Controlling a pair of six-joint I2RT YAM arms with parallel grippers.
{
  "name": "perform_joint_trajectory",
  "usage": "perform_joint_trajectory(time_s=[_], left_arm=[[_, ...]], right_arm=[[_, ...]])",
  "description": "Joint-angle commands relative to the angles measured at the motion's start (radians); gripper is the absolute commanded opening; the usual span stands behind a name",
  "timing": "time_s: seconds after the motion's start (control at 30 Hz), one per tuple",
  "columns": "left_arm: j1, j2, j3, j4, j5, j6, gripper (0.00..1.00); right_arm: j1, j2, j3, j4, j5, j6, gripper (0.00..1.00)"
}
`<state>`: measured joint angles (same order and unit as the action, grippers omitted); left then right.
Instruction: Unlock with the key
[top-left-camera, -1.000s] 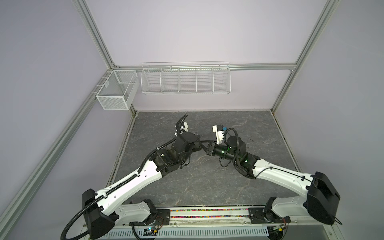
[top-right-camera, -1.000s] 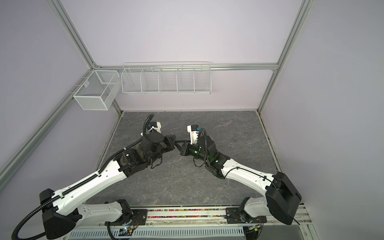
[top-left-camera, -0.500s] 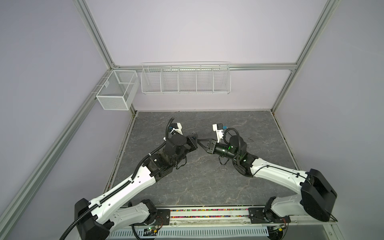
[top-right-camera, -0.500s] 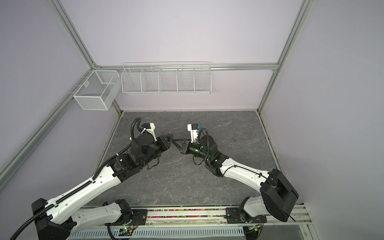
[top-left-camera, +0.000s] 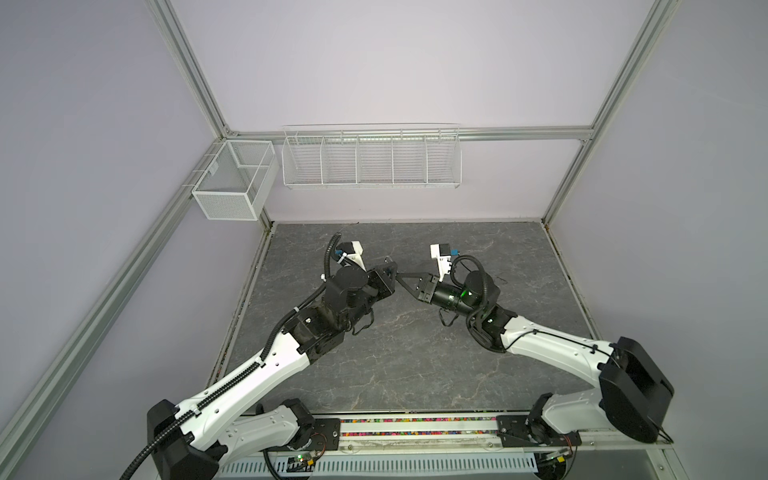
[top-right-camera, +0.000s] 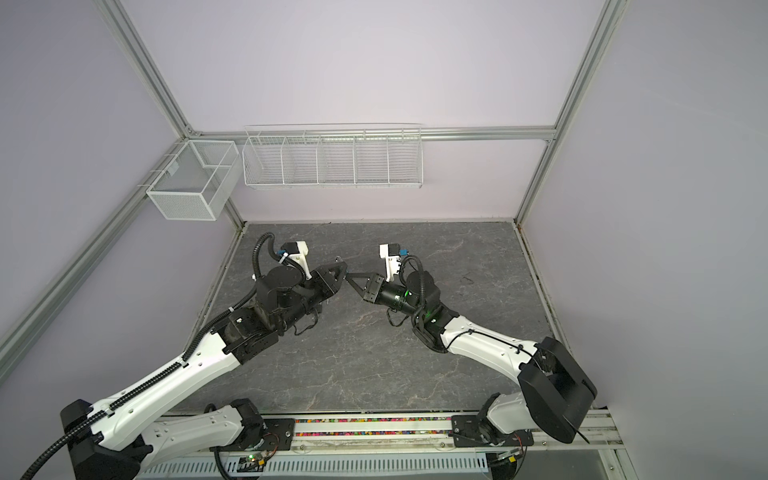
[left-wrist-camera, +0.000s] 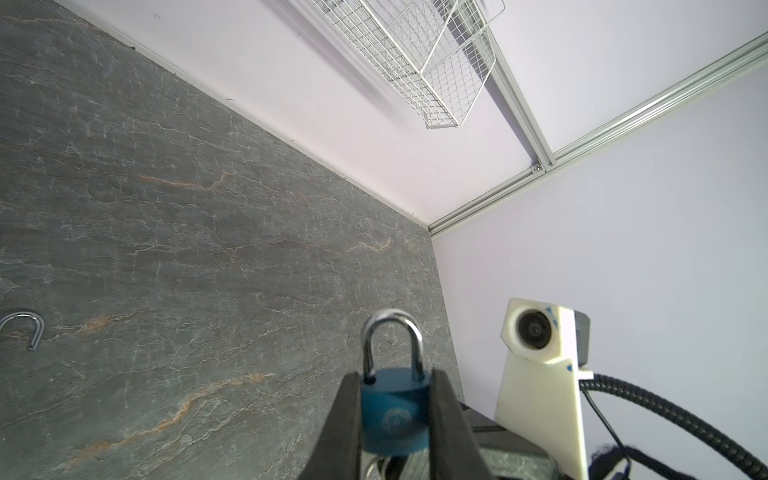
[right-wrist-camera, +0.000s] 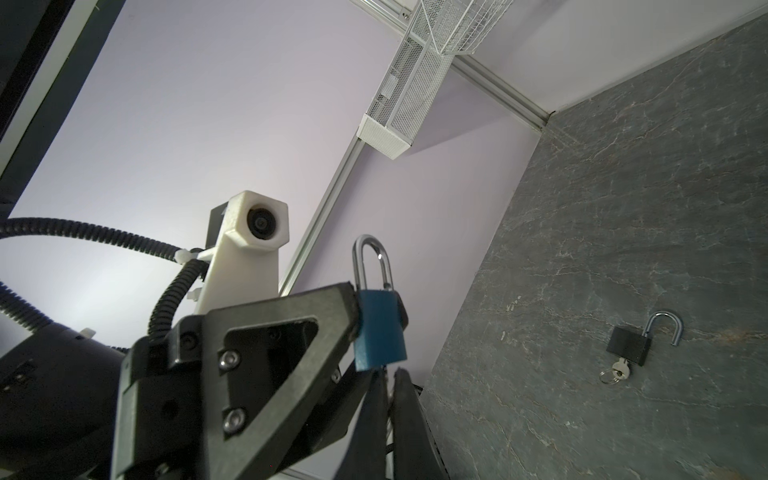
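Centre of both top views: my left gripper (left-wrist-camera: 394, 399) clamps the blue padlock (right-wrist-camera: 380, 328), shackle up, while my right gripper (right-wrist-camera: 389, 376), pinched shut, sits just beneath its underside, along its long axis, key unseen.

Lilac walls (top-left-camera: 374, 62), grey slate floor (top-left-camera: 415, 357), wire rack (top-left-camera: 371, 160).

Soft even light, blue padlock (left-wrist-camera: 394, 415) blurred
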<state>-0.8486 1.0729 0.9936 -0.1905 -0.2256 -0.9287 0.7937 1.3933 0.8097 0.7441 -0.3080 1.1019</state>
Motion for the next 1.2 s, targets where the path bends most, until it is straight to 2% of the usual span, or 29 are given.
perform_joint_trajectory(time_s=[0.0, 0.27, 0.77, 0.93, 1.07, 1.17], left_arm=[[-0.008, 0.017, 0.003, -0.040, 0.076, -0.012, 0.00], [-0.007, 0.011, 0.043, -0.078, 0.041, 0.035, 0.00], [0.015, 0.010, 0.101, -0.148, 0.001, 0.155, 0.00], [0.034, 0.013, 0.117, -0.202, 0.038, 0.267, 0.00], [0.034, 0.009, 0.085, -0.207, 0.113, 0.448, 0.00], [0.034, -0.008, 0.028, -0.185, 0.148, 0.582, 0.00]], right_arm=[[0.003, -0.015, 0.020, 0.083, 0.011, 0.018, 0.06], [0.026, -0.066, 0.054, -0.119, 0.065, -0.143, 0.07], [0.039, -0.131, 0.051, -0.315, 0.118, -0.292, 0.26], [0.040, -0.190, 0.057, -0.444, 0.149, -0.373, 0.39], [0.019, -0.238, 0.063, -0.594, 0.171, -0.439, 0.60], [-0.015, -0.226, 0.166, -0.766, 0.127, -0.495, 0.64]])
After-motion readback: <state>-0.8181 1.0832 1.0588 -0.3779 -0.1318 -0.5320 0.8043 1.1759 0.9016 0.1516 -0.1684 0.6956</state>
